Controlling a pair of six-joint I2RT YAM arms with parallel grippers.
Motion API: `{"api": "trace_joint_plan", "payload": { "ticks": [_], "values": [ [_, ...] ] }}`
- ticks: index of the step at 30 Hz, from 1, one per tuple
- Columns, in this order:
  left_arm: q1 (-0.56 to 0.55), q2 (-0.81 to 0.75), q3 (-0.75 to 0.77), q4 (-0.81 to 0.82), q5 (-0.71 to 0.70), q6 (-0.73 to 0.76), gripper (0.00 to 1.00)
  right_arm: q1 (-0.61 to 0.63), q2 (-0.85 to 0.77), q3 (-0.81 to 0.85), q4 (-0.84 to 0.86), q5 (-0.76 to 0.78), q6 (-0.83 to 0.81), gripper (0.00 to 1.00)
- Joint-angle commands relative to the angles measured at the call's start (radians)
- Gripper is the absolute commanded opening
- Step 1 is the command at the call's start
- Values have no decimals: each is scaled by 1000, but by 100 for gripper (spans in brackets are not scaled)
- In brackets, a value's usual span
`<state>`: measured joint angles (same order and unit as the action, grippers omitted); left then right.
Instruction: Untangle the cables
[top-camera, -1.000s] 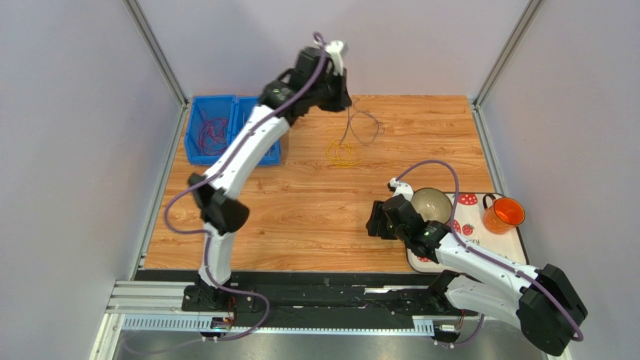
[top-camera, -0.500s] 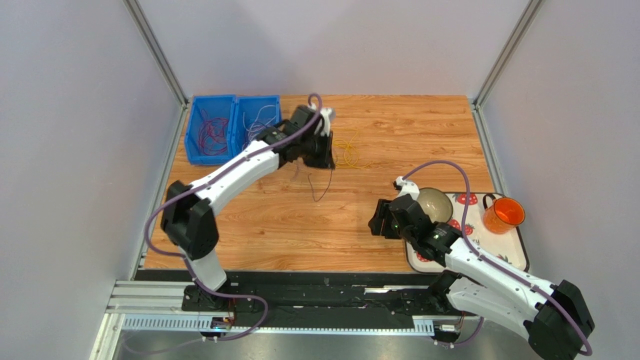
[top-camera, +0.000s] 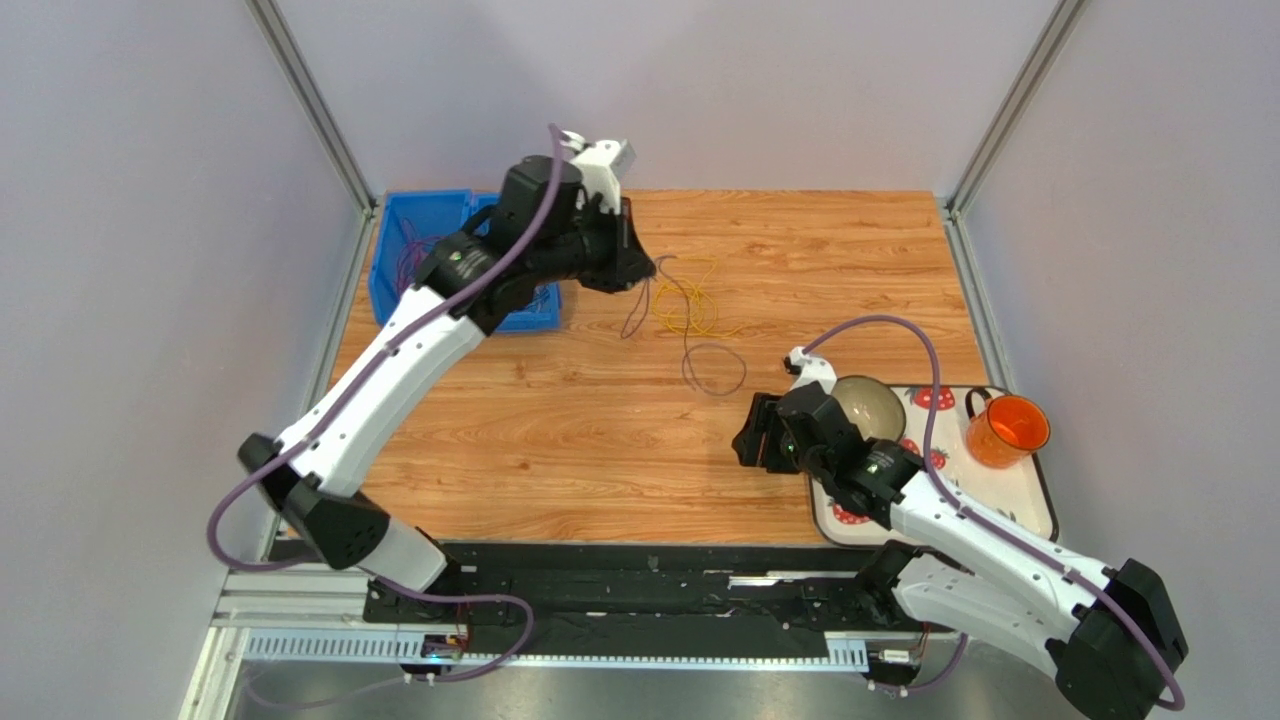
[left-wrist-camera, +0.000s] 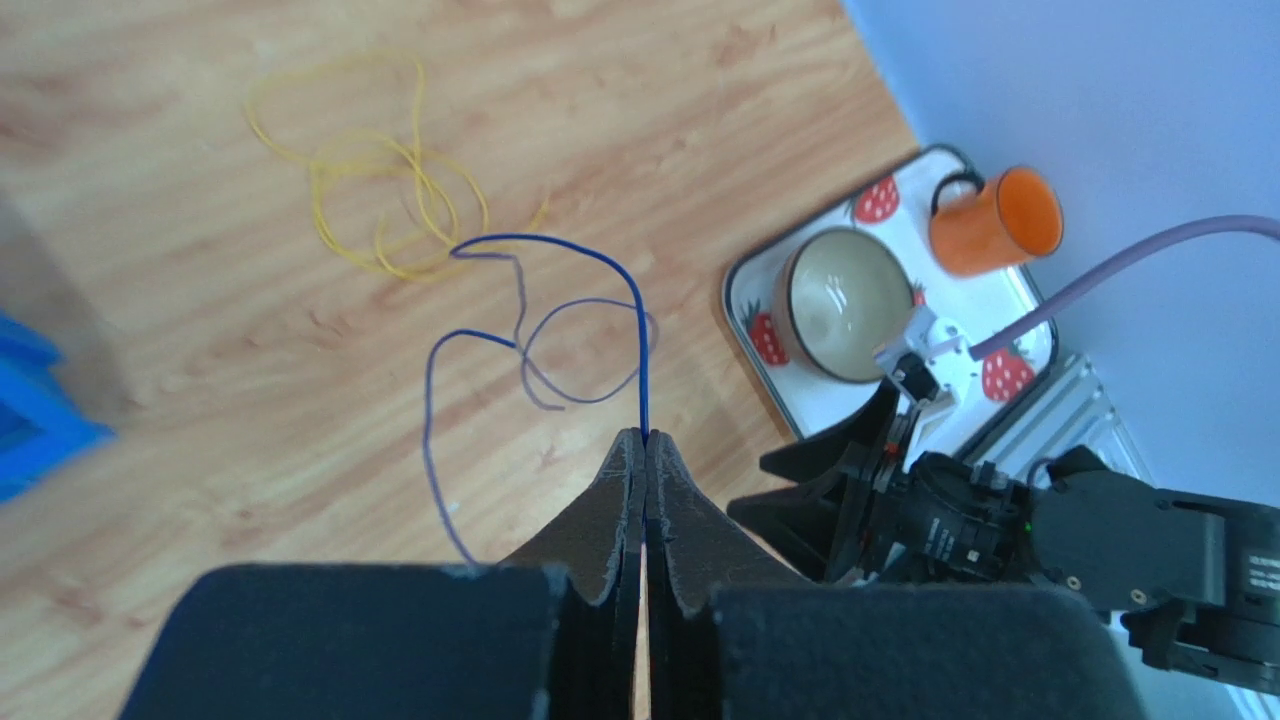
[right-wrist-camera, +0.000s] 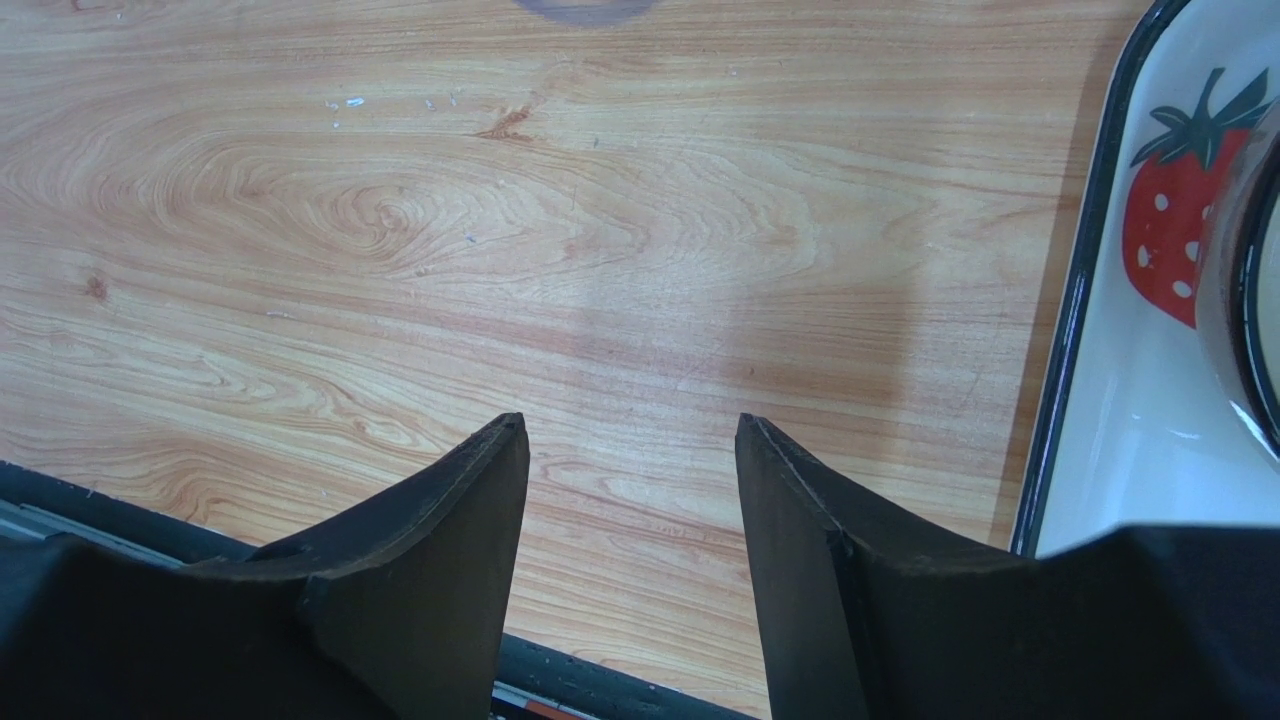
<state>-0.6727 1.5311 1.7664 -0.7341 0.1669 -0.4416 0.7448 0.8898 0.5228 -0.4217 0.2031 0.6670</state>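
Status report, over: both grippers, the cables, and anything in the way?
Left gripper shut on thin dark blue wire cable. Right gripper open, empty, low over wooden table. Yellow wire loops lie near hanging cable; contact unclear.

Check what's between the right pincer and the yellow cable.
Top view: a loop of the dark purple cable, hanging from the shut left pincer, lies on the table between the right pincer and the yellow cable. Nothing else there.
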Motion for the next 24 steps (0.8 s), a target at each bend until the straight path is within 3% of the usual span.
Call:
{"api": "trace_joint_plan", "payload": {
  "ticks": [1,2,5,11,13,16,24],
  "values": [
    [2,-115,10,33,-163,90,0,-1,-23,17,4,13,20,57],
    [15,-97,40,-15,-196,83,0,-2,-22,16,3,12,22,57],
    [71,-43,152,-102,-112,82,0,-1,-18,10,6,1,29,57],
    [111,-22,275,-142,-213,202,0,-1,-5,-20,24,1,29,57],
    [146,-14,289,-155,-215,199,0,-1,11,-29,34,-7,31,57],
    [229,-11,279,-154,-79,150,0,-1,27,-41,58,-22,34,57],
    [268,-111,188,-70,-164,185,0,-1,55,-49,83,-25,19,57]
  ]
}}
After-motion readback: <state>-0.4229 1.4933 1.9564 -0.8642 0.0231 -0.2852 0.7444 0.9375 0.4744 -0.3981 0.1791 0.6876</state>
